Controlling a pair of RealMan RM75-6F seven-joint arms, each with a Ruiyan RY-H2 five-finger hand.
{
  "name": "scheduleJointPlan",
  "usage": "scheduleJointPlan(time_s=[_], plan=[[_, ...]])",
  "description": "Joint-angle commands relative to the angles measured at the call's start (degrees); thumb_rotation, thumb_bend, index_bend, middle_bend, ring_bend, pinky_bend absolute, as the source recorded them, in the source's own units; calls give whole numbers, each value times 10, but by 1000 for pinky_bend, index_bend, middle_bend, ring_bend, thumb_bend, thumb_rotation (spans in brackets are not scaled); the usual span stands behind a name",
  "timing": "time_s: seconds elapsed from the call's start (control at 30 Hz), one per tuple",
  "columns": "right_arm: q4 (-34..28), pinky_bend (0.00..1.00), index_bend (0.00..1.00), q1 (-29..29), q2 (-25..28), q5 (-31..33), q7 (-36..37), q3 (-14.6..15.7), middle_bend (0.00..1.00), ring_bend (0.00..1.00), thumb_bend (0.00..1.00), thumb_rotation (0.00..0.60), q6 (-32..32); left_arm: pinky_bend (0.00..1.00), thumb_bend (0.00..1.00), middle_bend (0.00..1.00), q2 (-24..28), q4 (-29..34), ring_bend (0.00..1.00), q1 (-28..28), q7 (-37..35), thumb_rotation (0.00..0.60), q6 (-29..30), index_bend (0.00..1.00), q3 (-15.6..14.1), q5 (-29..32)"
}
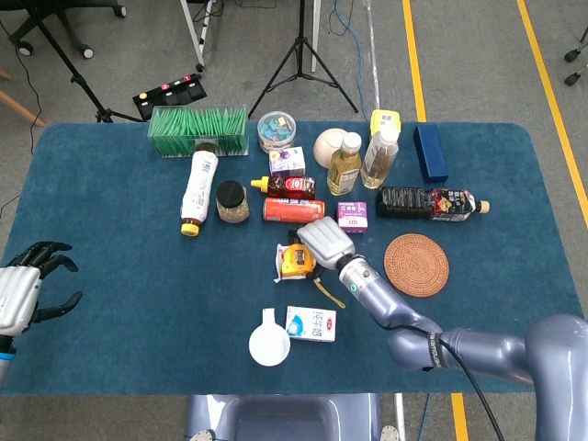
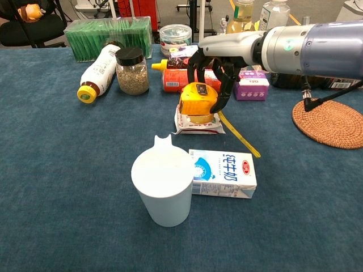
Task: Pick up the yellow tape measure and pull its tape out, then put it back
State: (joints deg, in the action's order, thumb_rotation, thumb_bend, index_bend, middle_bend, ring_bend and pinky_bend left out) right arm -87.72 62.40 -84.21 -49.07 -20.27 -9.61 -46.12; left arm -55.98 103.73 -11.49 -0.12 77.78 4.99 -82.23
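Yellow tape measure [image 2: 198, 98] in right hand's [image 2: 218, 65] curled grip; left hand [image 1: 23, 292] spread, empty.

White cup [image 2: 163, 187] touching milk carton [image 2: 223, 173], woven coaster [image 2: 330, 122], seed jar [image 2: 132, 71]
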Motion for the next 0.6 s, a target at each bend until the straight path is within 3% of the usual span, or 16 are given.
scheduleJointPlan(time_s=[0.03,0.6], plan=[[-52,693,586,-18,23,11,-5,-12,583,699,148,600,-40,293,229,256,3,15,164,-13,16,600,-12,423,8,6],[-143,693,587,-44,26,32,-70,-29,583,698,149,600,-150,357,228,285,-35,117,232,-92,141,600,-69,423,48,60]])
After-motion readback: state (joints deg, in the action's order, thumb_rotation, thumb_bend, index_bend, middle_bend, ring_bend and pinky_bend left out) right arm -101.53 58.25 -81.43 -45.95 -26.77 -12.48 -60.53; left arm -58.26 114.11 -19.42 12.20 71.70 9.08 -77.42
